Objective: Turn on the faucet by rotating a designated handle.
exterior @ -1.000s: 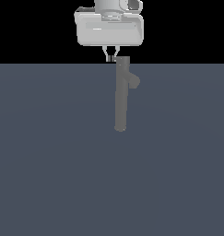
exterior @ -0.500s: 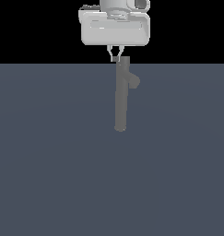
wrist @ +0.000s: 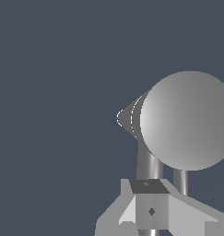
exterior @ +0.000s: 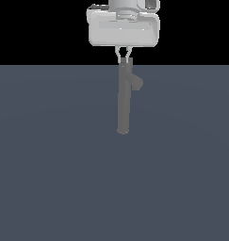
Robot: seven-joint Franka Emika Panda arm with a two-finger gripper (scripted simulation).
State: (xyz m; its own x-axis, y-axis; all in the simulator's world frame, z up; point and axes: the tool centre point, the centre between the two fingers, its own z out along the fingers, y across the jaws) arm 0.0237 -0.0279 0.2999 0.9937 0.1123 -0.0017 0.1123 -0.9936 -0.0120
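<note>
Where the gripper (exterior: 124,60) hangs over the faucet (exterior: 124,99), its fingers look nearly closed together, perhaps pinching the handle (wrist: 147,186); I cannot tell.

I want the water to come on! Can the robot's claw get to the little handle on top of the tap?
Probably yes. The claw hangs right above the top of the tap, fingertips close together, and nothing stands between them. The handle itself is too small to pick out here, so I can't be sure.
</note>
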